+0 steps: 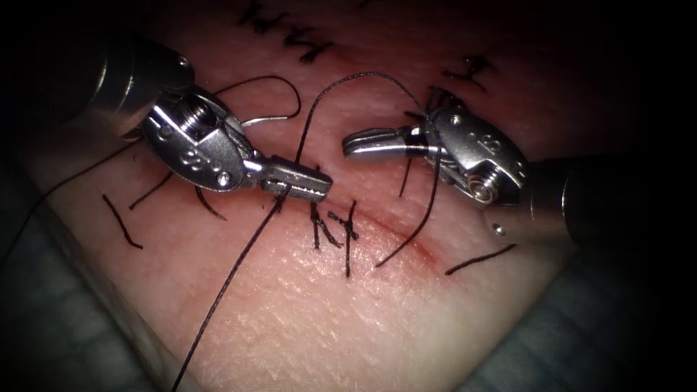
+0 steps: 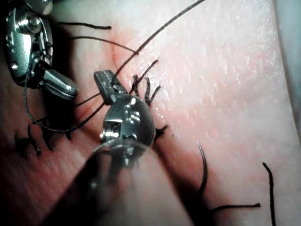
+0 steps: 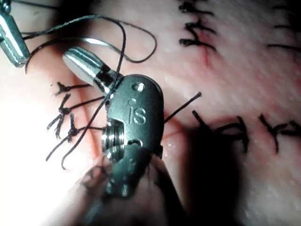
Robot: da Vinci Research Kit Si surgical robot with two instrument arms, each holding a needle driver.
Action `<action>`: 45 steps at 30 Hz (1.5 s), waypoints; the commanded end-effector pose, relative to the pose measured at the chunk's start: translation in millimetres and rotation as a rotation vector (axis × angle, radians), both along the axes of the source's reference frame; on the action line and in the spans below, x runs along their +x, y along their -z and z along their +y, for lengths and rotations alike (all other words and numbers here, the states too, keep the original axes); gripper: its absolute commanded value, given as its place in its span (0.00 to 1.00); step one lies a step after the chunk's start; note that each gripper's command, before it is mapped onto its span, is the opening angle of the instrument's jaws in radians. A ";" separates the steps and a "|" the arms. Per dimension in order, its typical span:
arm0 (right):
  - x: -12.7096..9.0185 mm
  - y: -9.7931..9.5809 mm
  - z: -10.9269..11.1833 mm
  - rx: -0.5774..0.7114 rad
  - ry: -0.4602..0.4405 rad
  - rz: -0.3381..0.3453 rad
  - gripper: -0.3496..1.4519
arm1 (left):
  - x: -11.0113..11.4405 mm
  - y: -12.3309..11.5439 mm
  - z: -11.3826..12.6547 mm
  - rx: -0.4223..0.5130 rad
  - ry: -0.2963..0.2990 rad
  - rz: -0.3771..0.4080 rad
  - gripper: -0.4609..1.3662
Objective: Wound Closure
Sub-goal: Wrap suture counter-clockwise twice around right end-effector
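Observation:
My left tool point(image 1: 308, 183) comes in from the left, its jaws shut on the long dark thread point(image 1: 243, 254) just left of the knotted stitch point(image 1: 330, 226) on the cut point(image 1: 406, 243). From those jaws the thread arcs up and over to my right tool point(image 1: 357, 144), where it winds around the base of the shut jaws; nothing shows between their tips. The same two tools appear as left tool point(image 2: 104, 84) and right tool point(image 3: 80, 57). A thin curved strand point(image 1: 265, 118), pale near the left wrist, lies on the tissue; I cannot tell whether it is the needle.
Short cut ends of thread point(image 1: 120, 221) lie on the tissue point(image 1: 305, 319) left of the left tool, and another point(image 1: 479, 259) lies on the right. Finished stitches point(image 1: 308, 45) sit at the far edge. Red fluid tints the cut.

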State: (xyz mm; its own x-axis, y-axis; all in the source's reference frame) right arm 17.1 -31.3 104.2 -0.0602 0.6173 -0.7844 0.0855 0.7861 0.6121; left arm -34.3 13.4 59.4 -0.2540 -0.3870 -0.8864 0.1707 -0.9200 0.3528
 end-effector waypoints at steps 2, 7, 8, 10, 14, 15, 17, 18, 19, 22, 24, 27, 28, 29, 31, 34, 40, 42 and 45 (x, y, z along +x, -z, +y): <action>0.0 0.3 0.1 0.005 -0.018 -0.002 0.00 | -0.4 -0.7 -0.3 0.004 -0.001 0.008 0.06; 0.4 0.6 -0.3 0.006 -0.031 0.011 0.00 | -2.2 -2.3 -0.5 0.018 -0.017 0.004 0.06; 0.5 0.7 -0.3 0.007 -0.033 0.014 0.00 | -2.6 -2.6 -0.5 0.023 -0.022 0.004 0.06; 0.6 0.8 -0.4 0.007 -0.038 0.018 0.00 | -3.4 -3.1 -0.8 0.021 -0.035 0.011 0.06; 0.8 0.8 -0.4 0.007 -0.041 0.016 0.00 | -5.0 -3.7 -1.9 0.020 -0.065 0.029 0.06; 0.9 0.8 -0.4 0.007 -0.041 0.015 0.00 | -5.2 -3.7 -2.0 0.020 -0.069 0.025 0.06; 1.2 0.7 -0.3 0.010 -0.065 -0.009 0.00 | -5.8 -3.4 -2.5 0.022 -0.076 0.018 0.06; 1.3 0.7 -0.3 0.010 -0.071 -0.017 0.00 | -5.8 -3.4 -2.5 0.022 -0.077 0.017 0.06; 1.6 0.7 -0.2 0.014 -0.108 -0.051 0.38 | -6.1 -3.0 -2.8 0.022 -0.079 0.014 0.06; 2.3 0.5 0.1 0.018 -0.176 -0.124 0.80 | -6.7 -2.0 -3.2 0.025 -0.082 0.009 0.06; 2.7 0.3 0.3 0.024 -0.205 -0.153 0.83 | -7.1 -0.9 -3.4 0.012 -0.089 0.003 0.06; 3.0 0.2 0.4 0.006 -0.223 -0.173 0.86 | -7.3 -0.1 -3.4 0.000 -0.094 -0.001 0.06; 3.1 0.2 0.4 0.006 -0.230 -0.180 0.88 | -7.4 0.5 -3.4 -0.008 -0.098 -0.003 0.06; 3.2 0.1 0.4 -0.001 -0.236 -0.186 0.88 | -7.4 0.9 -3.3 -0.010 -0.099 -0.005 0.06; 3.3 0.2 0.2 -0.014 -0.237 -0.192 0.89 | -7.3 1.5 -3.1 -0.017 -0.103 -0.009 0.06; 3.3 0.2 -0.4 -0.024 -0.227 -0.199 0.88 | -7.0 2.3 -2.6 -0.031 -0.114 -0.017 0.06; 3.6 -0.3 -2.4 -0.077 -0.132 -0.278 0.84 | -6.1 4.0 -0.9 -0.066 -0.098 -0.048 0.06; 3.7 -0.6 -3.3 -0.085 -0.098 -0.265 0.81 | -6.0 4.2 -0.3 -0.074 -0.097 -0.060 0.06; 3.9 -1.0 -4.6 -0.099 -0.052 -0.257 0.77 | -5.7 4.5 0.5 -0.082 -0.088 -0.080 0.06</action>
